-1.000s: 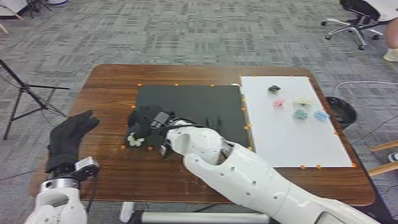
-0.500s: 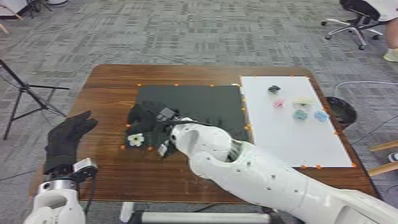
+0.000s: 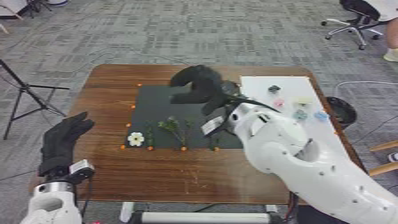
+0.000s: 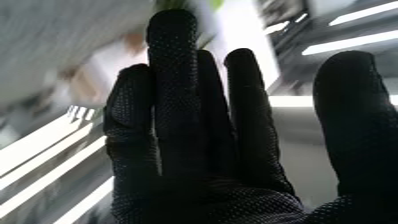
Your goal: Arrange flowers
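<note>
In the head view, the right hand [image 3: 200, 84] is blurred and hides part of the black mat [image 3: 153, 107]; its arm [image 3: 293, 145] covers part of the white board [image 3: 286, 83]. The green sprigs [image 3: 173, 127] are too small to identify. In the right wrist view, something green [image 4: 171, 4] is blurred, partly behind the fingers [image 4: 173, 45].

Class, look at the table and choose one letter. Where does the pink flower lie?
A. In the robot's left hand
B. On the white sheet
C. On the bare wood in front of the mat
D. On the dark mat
B. In the head view the pink flower rests on the white sheet, to the right of the dark mat.
</note>
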